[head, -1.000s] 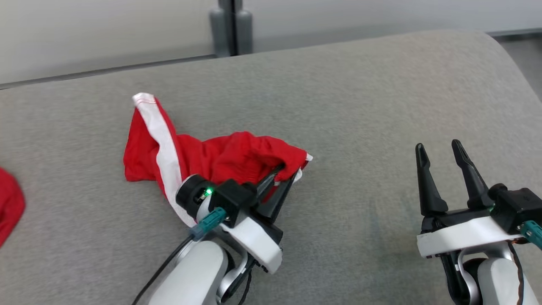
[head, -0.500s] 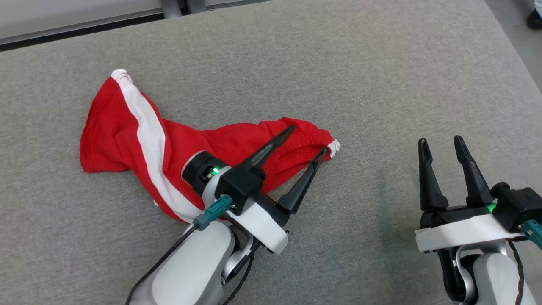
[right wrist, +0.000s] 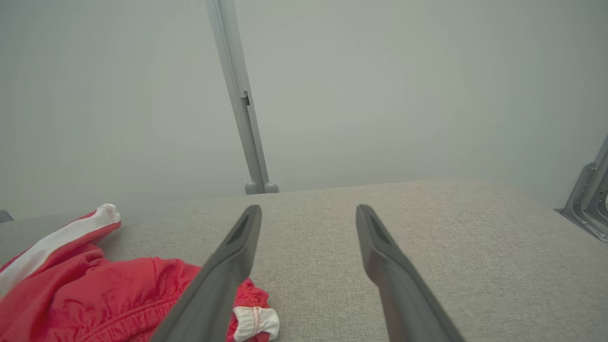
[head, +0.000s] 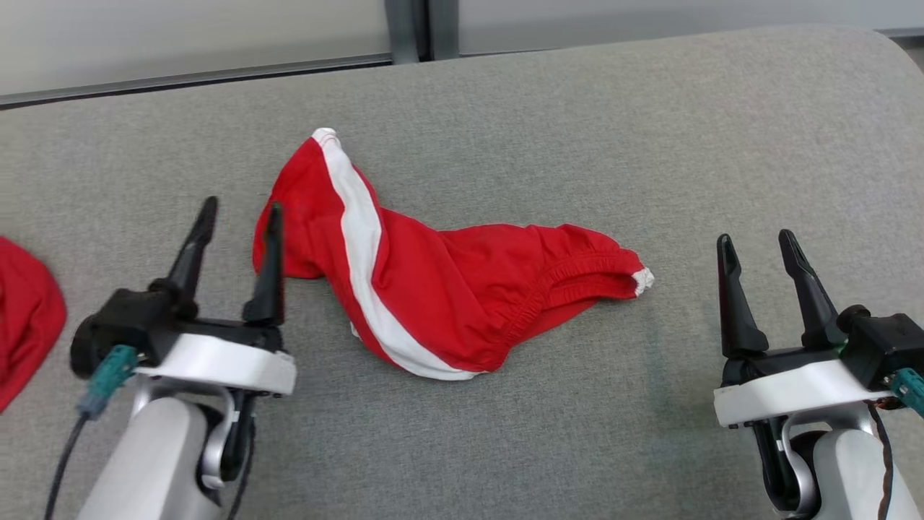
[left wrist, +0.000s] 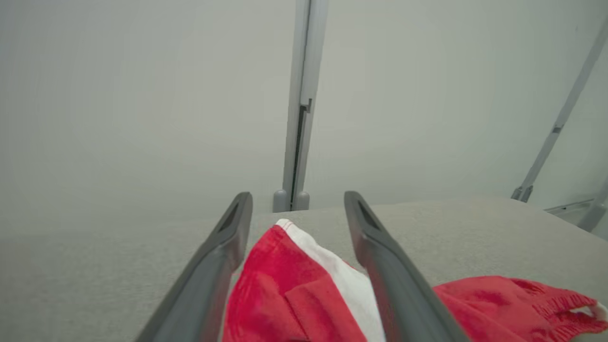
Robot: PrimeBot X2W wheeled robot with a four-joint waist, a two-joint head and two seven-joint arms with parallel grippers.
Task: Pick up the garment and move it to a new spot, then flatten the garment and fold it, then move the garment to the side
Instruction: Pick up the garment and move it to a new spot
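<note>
Garment (head: 447,289), red with a white stripe, lies crumpled mid-surface (head: 650,144) after the left claw (head: 242,207) released it and drew back, leaving it and the right claw (head: 754,240) wide and empty, so flattening likely comes next.

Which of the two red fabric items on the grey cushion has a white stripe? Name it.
The crumpled red garment at mid-view: a white band runs along it. The red fabric piece at the left edge shows plain red.
</note>
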